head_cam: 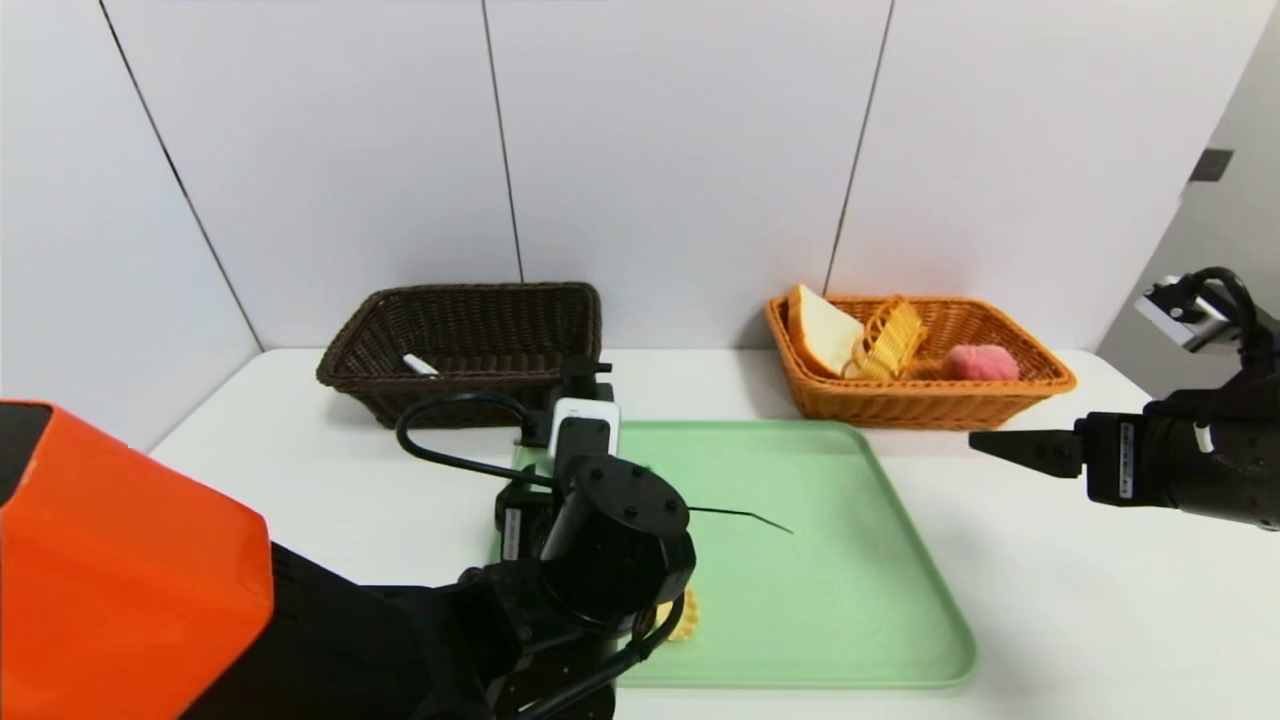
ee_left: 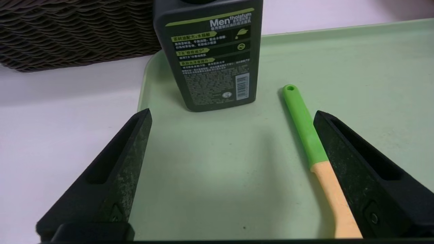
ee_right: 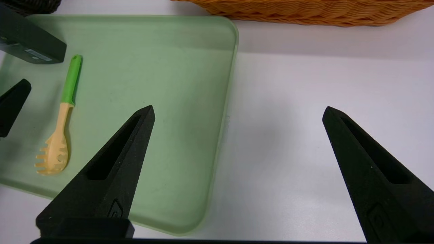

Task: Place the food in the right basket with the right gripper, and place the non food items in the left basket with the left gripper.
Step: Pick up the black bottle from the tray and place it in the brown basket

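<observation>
Hovering my left gripper (ee_left: 232,113) wide open over the green tray (ee_right: 169,84), I see the spoon (ee_right: 64,115) lying lengthwise, handle toward the white wall (head_cam: 680,150), the bottle (ee_left: 217,57) upright nearby, my right gripper (ee_right: 238,106) spread wide above the tray's right edge and white table (ee_right: 288,152).

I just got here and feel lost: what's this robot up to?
It is sorting things. The left gripper, open and empty, is over the green tray, where a bottle and a spoon remain. The dark basket holds a white pen; the orange basket holds food. The right gripper is idle beside the tray, open.
</observation>
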